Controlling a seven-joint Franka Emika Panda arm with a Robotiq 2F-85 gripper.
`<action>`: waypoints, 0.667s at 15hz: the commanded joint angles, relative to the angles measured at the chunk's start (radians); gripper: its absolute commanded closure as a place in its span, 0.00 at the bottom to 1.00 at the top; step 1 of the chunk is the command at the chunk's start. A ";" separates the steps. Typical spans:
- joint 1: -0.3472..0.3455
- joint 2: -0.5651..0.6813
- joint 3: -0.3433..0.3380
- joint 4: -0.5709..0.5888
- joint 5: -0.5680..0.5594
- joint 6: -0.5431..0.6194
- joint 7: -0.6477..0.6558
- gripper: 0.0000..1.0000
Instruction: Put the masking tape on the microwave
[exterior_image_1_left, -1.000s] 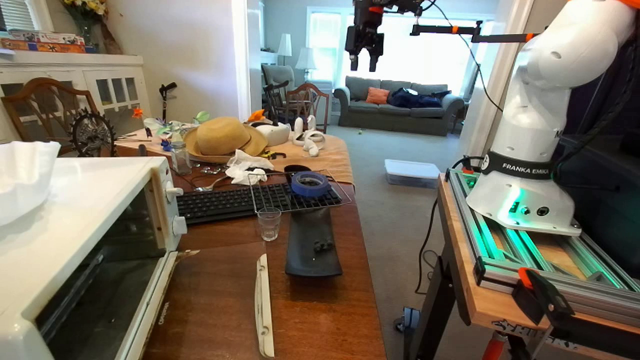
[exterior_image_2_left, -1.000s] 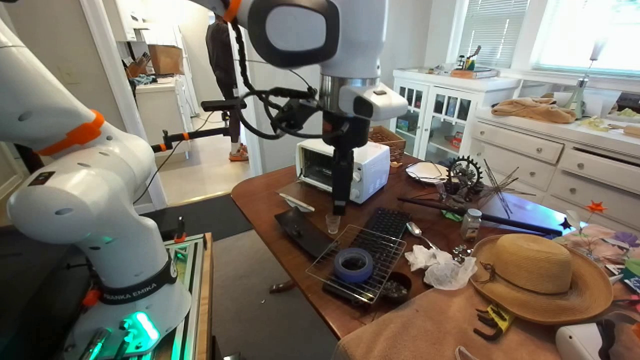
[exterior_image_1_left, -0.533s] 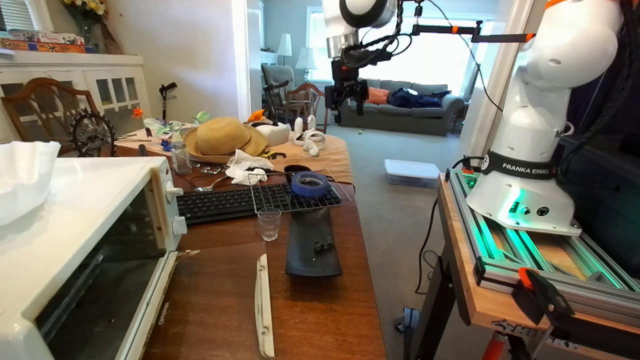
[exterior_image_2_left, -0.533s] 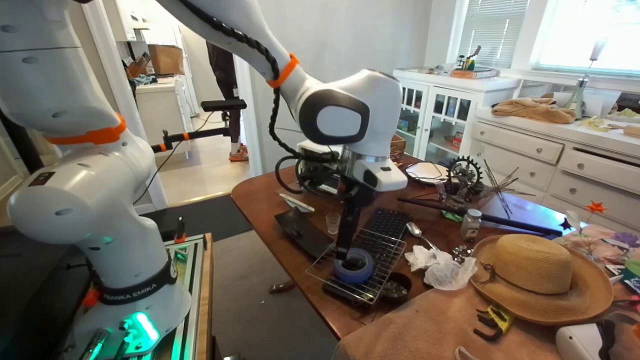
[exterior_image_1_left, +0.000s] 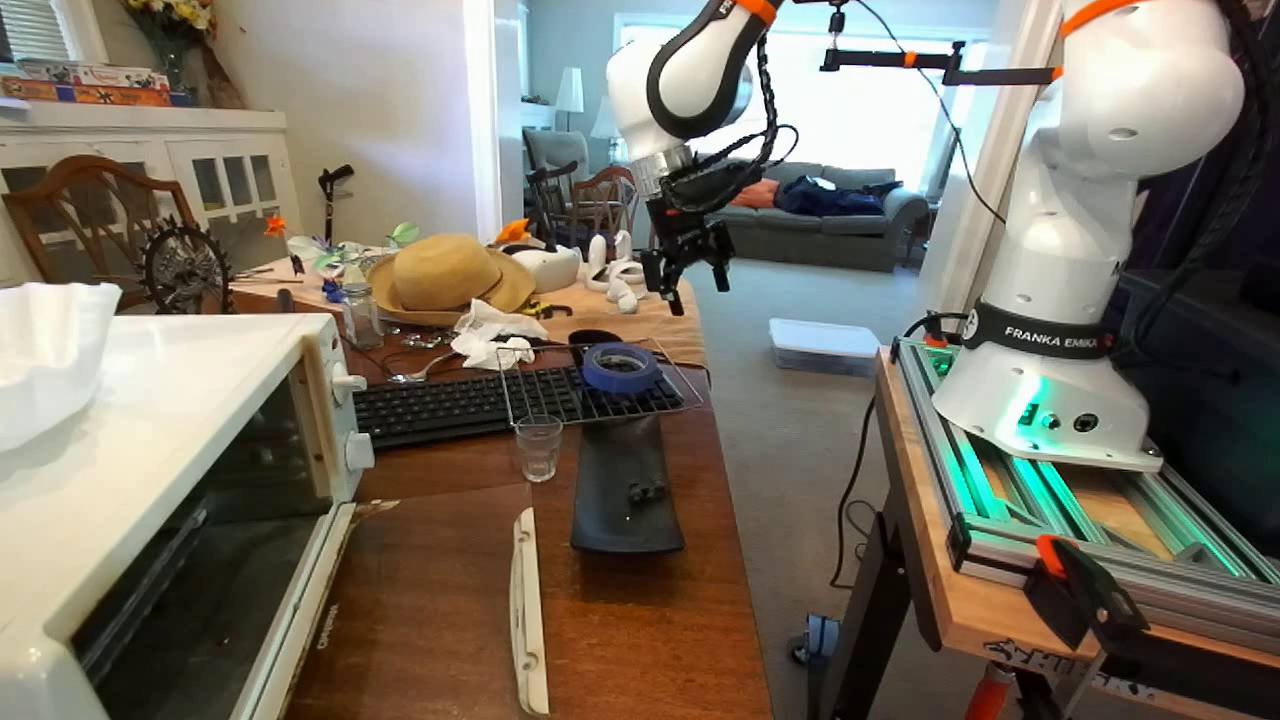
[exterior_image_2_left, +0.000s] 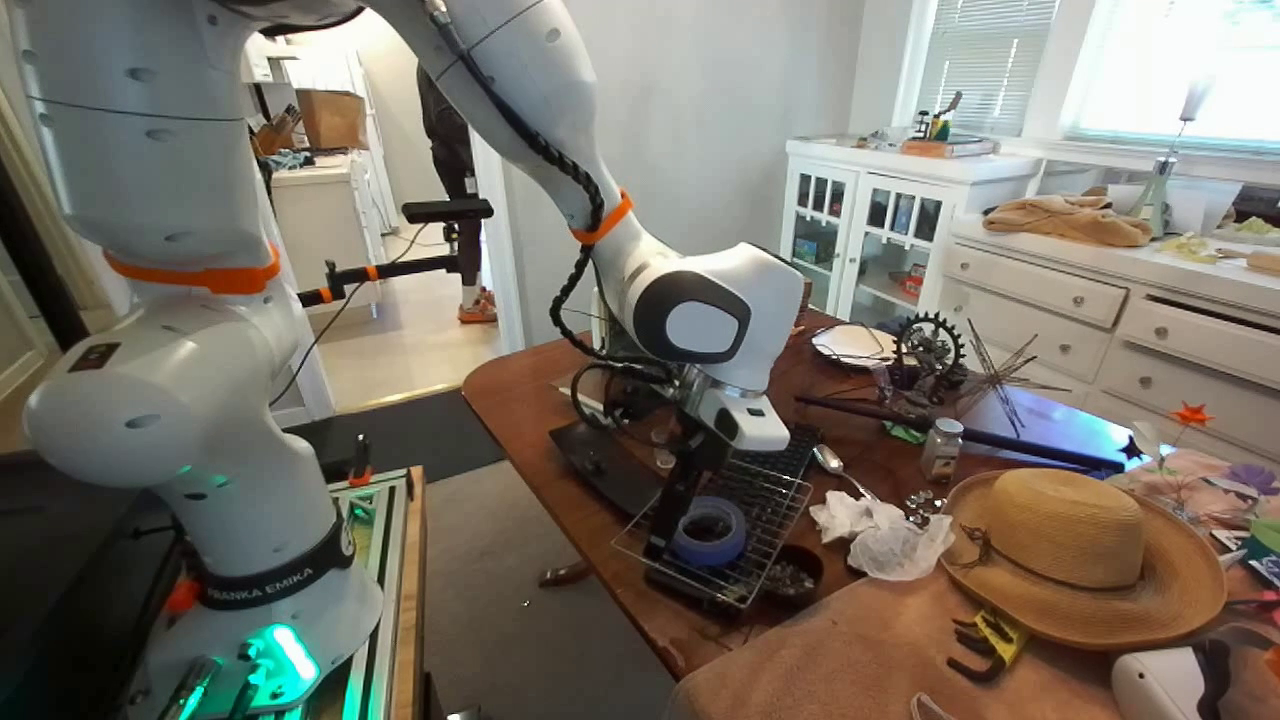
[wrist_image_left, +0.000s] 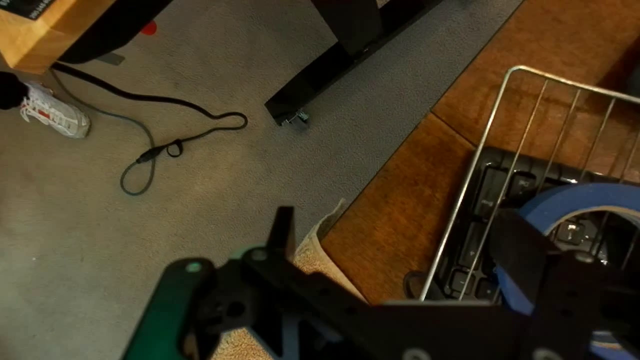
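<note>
Where the wooden table (exterior_image_1_left: 650, 640) turns one long edge toward the robot, the white arm (exterior_image_2_left: 540, 90) reaches over that edge from outside the tabletop. A tan cloth (exterior_image_2_left: 820, 650) covers one end of the tabletop; the white microwave (exterior_image_1_left: 200, 360) stands at the opposite end, its glass door (exterior_image_1_left: 420, 590) lowered toward the robot-side edge. A straw hat (exterior_image_1_left: 445, 275) rests at the cloth-covered end, set in from that edge. The black keyboard (exterior_image_1_left: 440, 408) lies crosswise, with one end close to the robot-side edge. A wire rack (exterior_image_2_left: 775, 500) lies over that end. A black tray (exterior_image_1_left: 625, 500) lies along the same edge, between the rack and the door. The gripper (exterior_image_1_left: 700, 291) hangs above the tabletop near the robot-side edge, fingers spread well apart; in the wrist view, the edge of the tabletop runs between them. The masking tape (exterior_image_1_left: 621, 382) lies flat on the rack, near the robot-side edge, well apart from the microwave. In the wrist view, one finger (wrist_image_left: 517, 245) overlaps the tape; there is no contact. A clear glass (exterior_image_1_left: 539, 450) stands upright just beside the tray, on the side away from the edge.
</note>
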 joint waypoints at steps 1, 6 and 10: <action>0.026 0.003 -0.027 0.005 0.006 -0.003 -0.004 0.00; 0.025 0.047 -0.039 0.021 0.014 0.026 -0.019 0.00; 0.055 0.138 -0.030 0.084 0.016 0.059 -0.012 0.00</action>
